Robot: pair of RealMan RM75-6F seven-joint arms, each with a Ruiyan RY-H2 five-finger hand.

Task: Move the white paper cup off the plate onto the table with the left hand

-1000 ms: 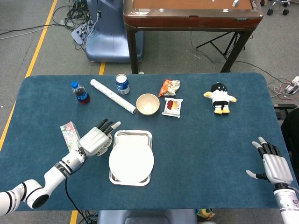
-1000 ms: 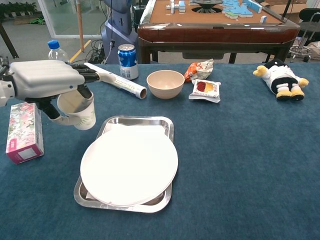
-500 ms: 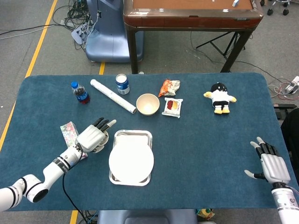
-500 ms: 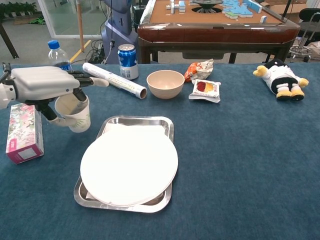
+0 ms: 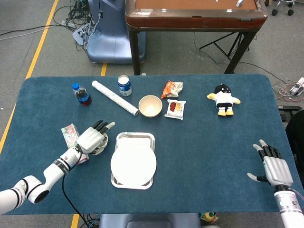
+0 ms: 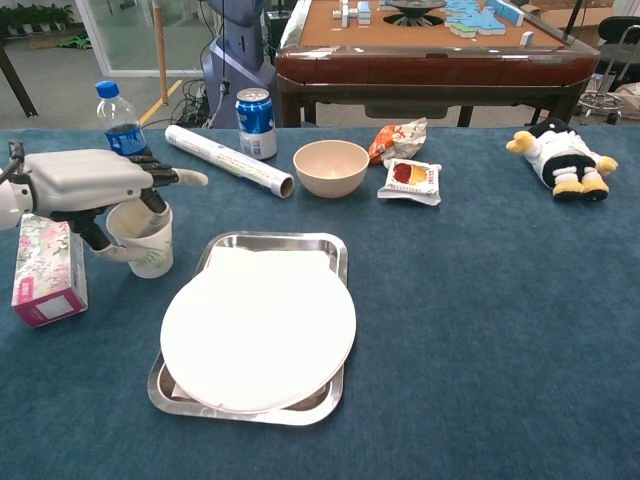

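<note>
the left hand (image 6: 85, 180) grips the white paper cup (image 6: 143, 238) from the left side, just left of the plate (image 6: 258, 330), by the table (image 6: 480, 330). only the head view shows the right hand (image 5: 274, 169), fingers spread, holding nothing.
</note>
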